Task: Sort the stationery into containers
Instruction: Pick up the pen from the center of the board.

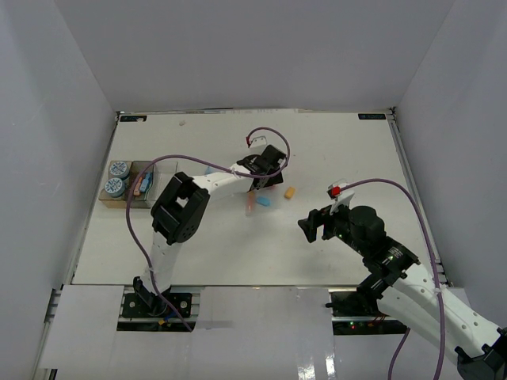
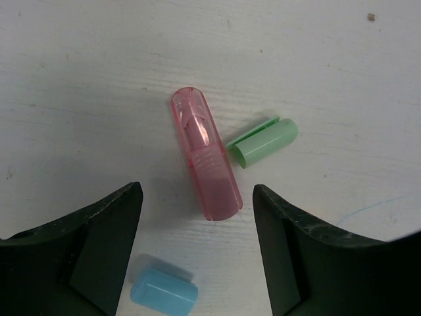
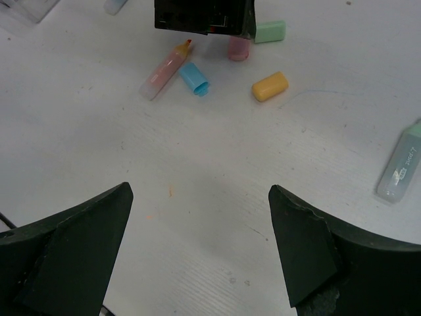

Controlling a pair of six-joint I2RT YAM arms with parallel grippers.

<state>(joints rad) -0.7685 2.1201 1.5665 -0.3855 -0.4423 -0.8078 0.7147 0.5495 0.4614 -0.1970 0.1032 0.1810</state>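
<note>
A pink translucent highlighter (image 2: 205,161) lies on the white table, its near end between my left gripper's (image 2: 197,194) open jaws, touching neither. A green cap (image 2: 264,141) lies just to its right and a blue cap (image 2: 163,290) sits by the left finger. From above, the left gripper (image 1: 268,180) hangs over this cluster, with a blue piece (image 1: 264,200), a pink piece (image 1: 250,205) and an orange piece (image 1: 290,192) nearby. My right gripper (image 3: 197,192) stands open over bare table, holding nothing. Two patterned rolls (image 1: 117,177) sit in the tan container (image 1: 106,199).
A clear container (image 1: 143,188) next to the tan one holds pink and blue pieces. The right wrist view shows a pink-orange highlighter (image 3: 166,69), a yellow cap (image 3: 270,86) and a mint highlighter (image 3: 401,164) off to the right. White walls enclose the table.
</note>
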